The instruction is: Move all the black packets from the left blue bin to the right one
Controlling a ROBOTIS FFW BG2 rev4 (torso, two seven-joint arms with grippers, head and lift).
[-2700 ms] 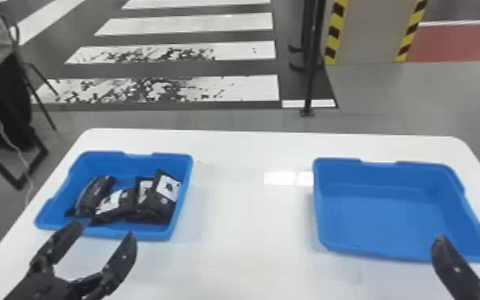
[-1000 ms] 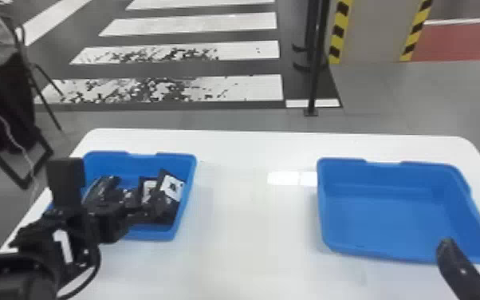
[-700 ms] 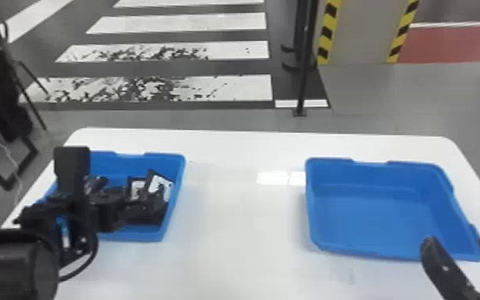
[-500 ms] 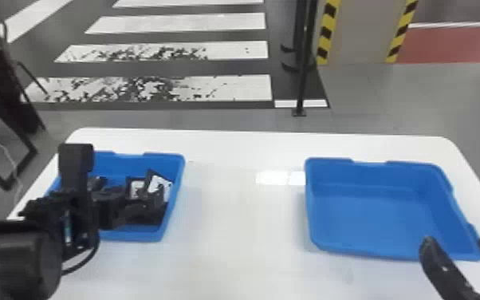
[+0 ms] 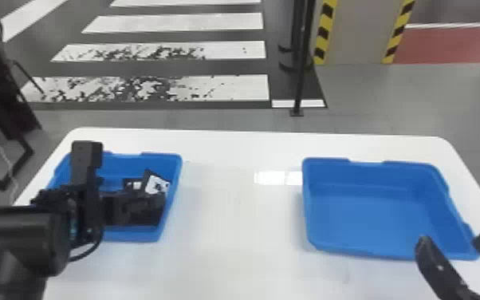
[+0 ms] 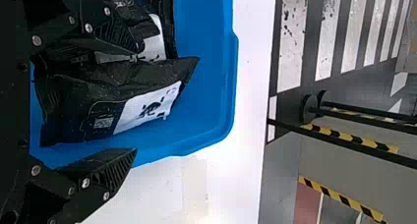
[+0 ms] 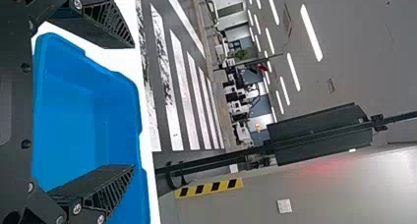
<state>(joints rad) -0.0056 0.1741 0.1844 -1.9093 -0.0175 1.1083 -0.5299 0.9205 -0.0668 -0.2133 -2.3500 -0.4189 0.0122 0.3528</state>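
Lower left, poising the left tool [image 5: 141,205] partly open astride a black packet [image 6: 81,98] in the left blue bin [image 5: 131,235], gripping nothing; lower right, holding the right tool [image 5: 452,239] open, empty.

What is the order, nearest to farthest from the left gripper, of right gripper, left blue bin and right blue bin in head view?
1. Left blue bin: under the left gripper.
2. Right blue bin: across the table.
3. Right gripper: at that bin's near right corner.

Left bin [image 5: 119,169], right bin [image 5: 370,211] — well apart on table [image 5: 239,247]; packets [image 5: 157,185] in left bin — post [image 5: 301,75] behind table.
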